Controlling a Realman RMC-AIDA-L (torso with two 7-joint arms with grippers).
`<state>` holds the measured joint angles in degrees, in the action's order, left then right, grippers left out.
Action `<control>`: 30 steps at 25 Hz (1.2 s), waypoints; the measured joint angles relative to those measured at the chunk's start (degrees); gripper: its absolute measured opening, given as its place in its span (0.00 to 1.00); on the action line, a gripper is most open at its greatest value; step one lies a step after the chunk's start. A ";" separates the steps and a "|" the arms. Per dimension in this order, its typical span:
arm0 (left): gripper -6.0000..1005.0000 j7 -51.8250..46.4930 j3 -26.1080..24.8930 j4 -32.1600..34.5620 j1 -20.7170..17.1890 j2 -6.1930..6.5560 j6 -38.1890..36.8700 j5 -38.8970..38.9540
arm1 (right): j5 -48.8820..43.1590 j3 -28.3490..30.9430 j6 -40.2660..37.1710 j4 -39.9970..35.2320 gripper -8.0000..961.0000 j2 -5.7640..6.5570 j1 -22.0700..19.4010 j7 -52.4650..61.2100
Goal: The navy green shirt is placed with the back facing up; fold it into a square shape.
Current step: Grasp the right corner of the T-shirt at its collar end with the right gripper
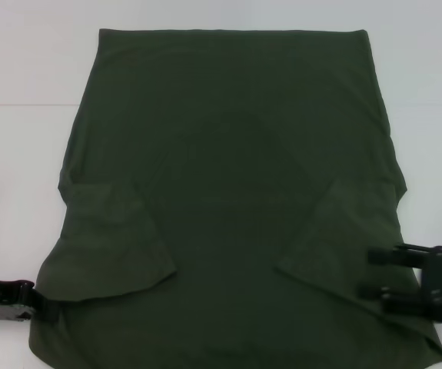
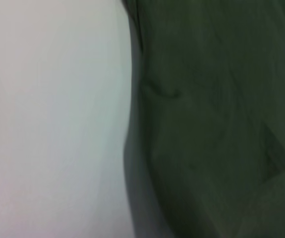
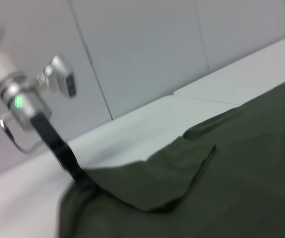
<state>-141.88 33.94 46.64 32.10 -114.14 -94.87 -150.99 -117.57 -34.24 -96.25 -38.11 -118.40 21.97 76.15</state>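
Both grippers are set at the near corners of the navy green shirt [image 1: 228, 192]; the left gripper [image 1: 45, 306] is pressed against the near-left edge of the fabric, and whether it is clenched on the cloth cannot be told; the right gripper [image 1: 376, 273] is seen with its fingers parted, released, over the near-right part of the shirt beside the folded-in right sleeve. The shirt is spread flat on the white counter [image 1: 21, 154], both sleeves already turned inward onto the body. The sleeve-folding step is judged done; next, the near edge would need to be grasped at both corners and carried toward the far hem, evenly.
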 joint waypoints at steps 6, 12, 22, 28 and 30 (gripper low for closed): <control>0.04 2.80 -0.40 0.25 -0.32 0.51 -1.83 1.30 | 0.00 3.09 -10.39 -5.38 0.78 7.11 0.91 28.17; 0.04 4.37 -0.61 0.38 -0.46 0.67 -2.87 1.52 | -2.23 3.29 -13.94 -5.67 0.78 12.62 1.92 51.14; 0.04 6.00 -0.63 0.23 -0.27 0.78 -2.29 1.52 | -19.45 3.19 -13.04 -6.00 0.78 12.70 5.64 67.27; 0.04 6.10 -0.69 0.20 -0.51 0.69 -2.15 1.49 | -24.98 2.95 -10.40 -6.52 0.78 11.18 6.07 66.99; 0.04 6.10 -0.72 0.16 -0.55 0.63 -2.11 1.49 | -26.97 2.94 -8.67 -6.53 0.78 10.67 6.06 66.64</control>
<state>-135.79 33.22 46.80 31.55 -113.51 -96.98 -149.50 -144.55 -31.31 -104.92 -44.64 -107.73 28.04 142.79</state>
